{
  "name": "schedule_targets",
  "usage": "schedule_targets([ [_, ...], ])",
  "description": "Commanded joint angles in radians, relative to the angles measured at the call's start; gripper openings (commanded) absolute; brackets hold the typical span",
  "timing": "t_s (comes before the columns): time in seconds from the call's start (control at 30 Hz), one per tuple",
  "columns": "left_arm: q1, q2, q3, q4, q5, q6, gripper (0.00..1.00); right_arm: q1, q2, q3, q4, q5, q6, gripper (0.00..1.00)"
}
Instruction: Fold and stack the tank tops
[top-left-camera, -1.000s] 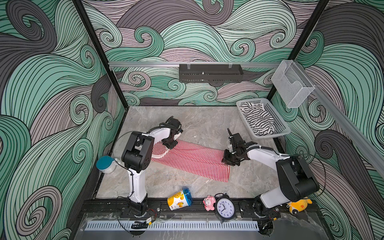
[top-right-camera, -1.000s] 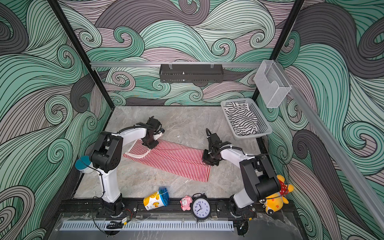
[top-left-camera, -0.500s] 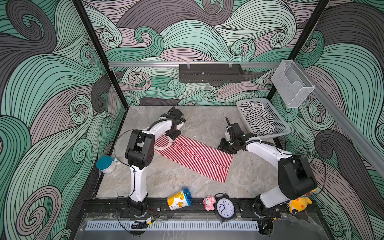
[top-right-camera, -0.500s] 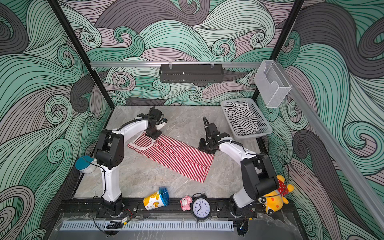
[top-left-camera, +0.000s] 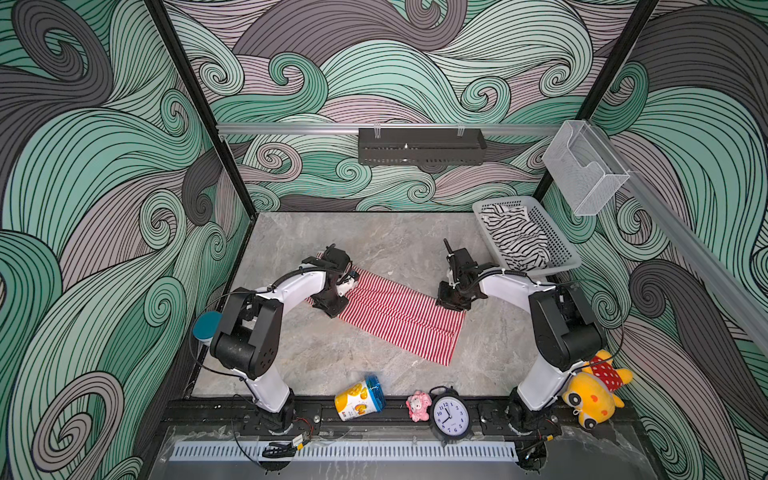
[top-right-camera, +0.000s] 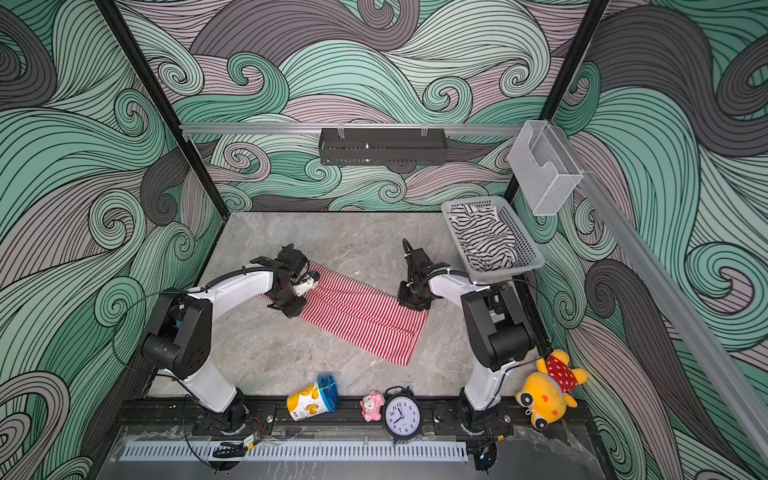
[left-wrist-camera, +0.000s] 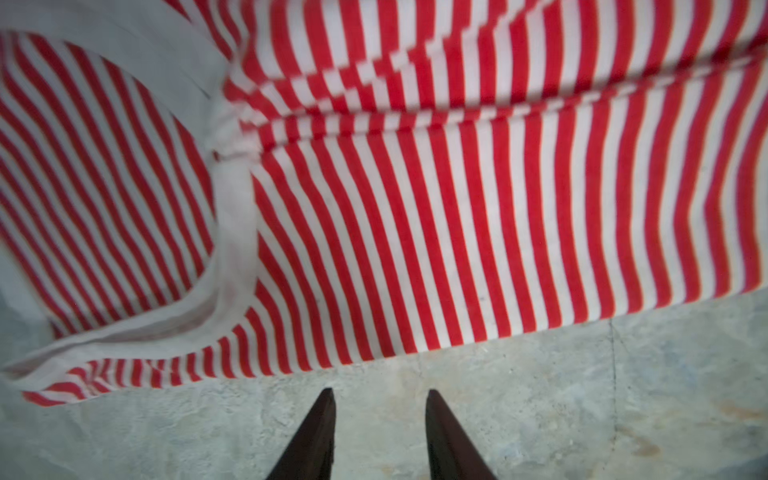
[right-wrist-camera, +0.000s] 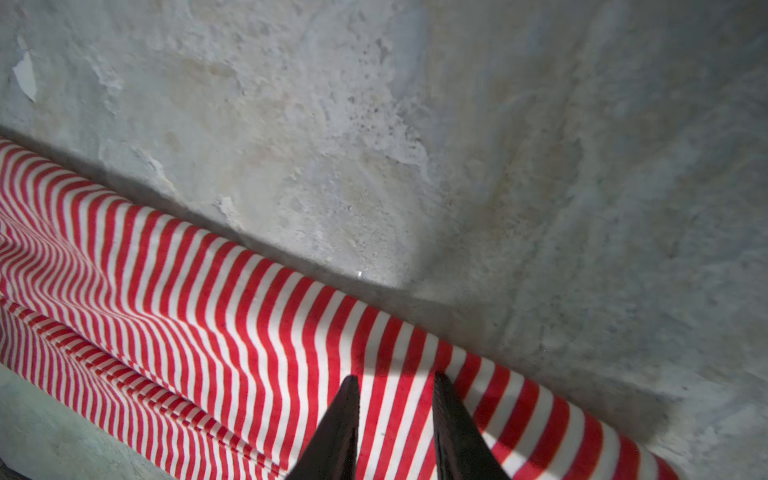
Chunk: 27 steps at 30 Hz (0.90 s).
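Note:
The red-and-white tank top (top-left-camera: 399, 316) (top-right-camera: 361, 320) lies folded into a long strip, slanting across the middle of the table. My left gripper (top-left-camera: 332, 311) (left-wrist-camera: 379, 390) is open at the strip's left end; in the left wrist view its fingertips hang over bare table just off the cloth's edge (left-wrist-camera: 457, 228), beside the cream trim. My right gripper (top-left-camera: 451, 301) (right-wrist-camera: 395, 376) is open over the strip's right end, with flat striped cloth (right-wrist-camera: 208, 311) showing between the fingers near a rolled edge. The black-and-white tank top (top-left-camera: 515, 239) (top-right-camera: 484, 241) lies crumpled in the grey basket (top-left-camera: 561, 245).
Along the front edge are a tipped yellow can (top-left-camera: 359, 399), a pink toy (top-left-camera: 417, 405), a black alarm clock (top-left-camera: 451, 413) and a yellow plush (top-left-camera: 594, 395). A teal cup (top-left-camera: 206, 326) sits at the left wall. A black shelf (top-left-camera: 419, 145) and a clear box (top-left-camera: 582, 166) hang on the walls.
Both grippers reached toward the back of the table half a second ago and the left one has since drawn back toward the front. The red-and-white top lies in much the same place.

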Motion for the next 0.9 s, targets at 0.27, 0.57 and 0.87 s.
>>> schedule_targets([
  [0.27,-0.012,0.105,0.035,0.049,-0.059,-0.013,0.38,0.005,-0.035,-0.12,0.007,0.014,0.023,0.31],
  [0.57,-0.01,0.252,0.167,0.041,-0.1,0.04,0.37,0.014,-0.093,-0.197,0.022,0.014,0.067,0.31],
  [0.87,-0.008,0.466,0.456,0.032,-0.192,0.116,0.37,0.052,-0.175,-0.305,0.052,0.029,0.173,0.31],
])
